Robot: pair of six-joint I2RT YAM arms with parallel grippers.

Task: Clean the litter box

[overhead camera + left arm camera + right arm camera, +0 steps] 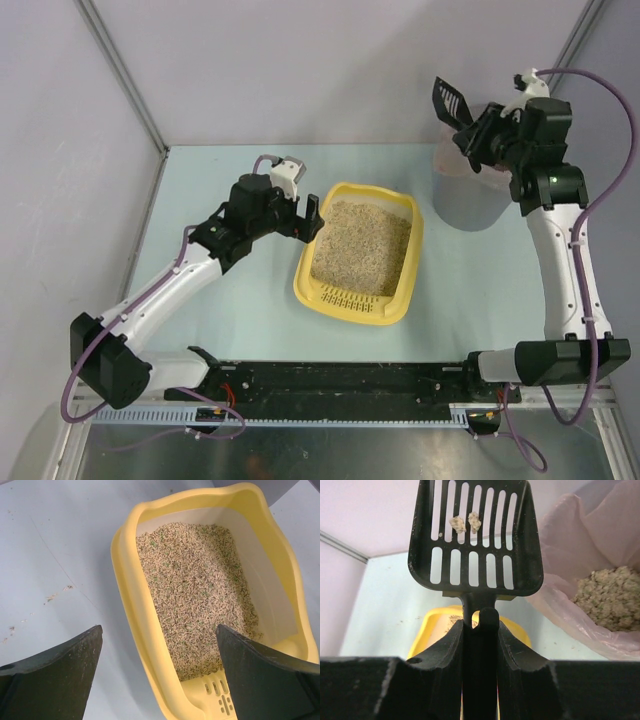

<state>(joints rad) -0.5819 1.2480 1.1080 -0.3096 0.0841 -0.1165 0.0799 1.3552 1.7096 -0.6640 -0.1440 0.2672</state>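
The yellow litter box (402, 290) sits mid-table with beige litter (362, 246) and its slotted rim at the near end. My left gripper (311, 222) is open at the box's left wall; in the left wrist view the wall (145, 630) lies between my two fingers. My right gripper (478, 132) is shut on the handle of the black slotted scoop (452, 102), held high beside the grey bin (468, 205). In the right wrist view the scoop (475, 535) carries two small clumps (465, 523), and the box (432, 627) shows behind my fingers.
The bin's pinkish bag liner (570, 615) holds a heap of dumped litter (610, 597). A few loose grains (57, 594) lie on the table left of the box. Grey walls close the back and sides.
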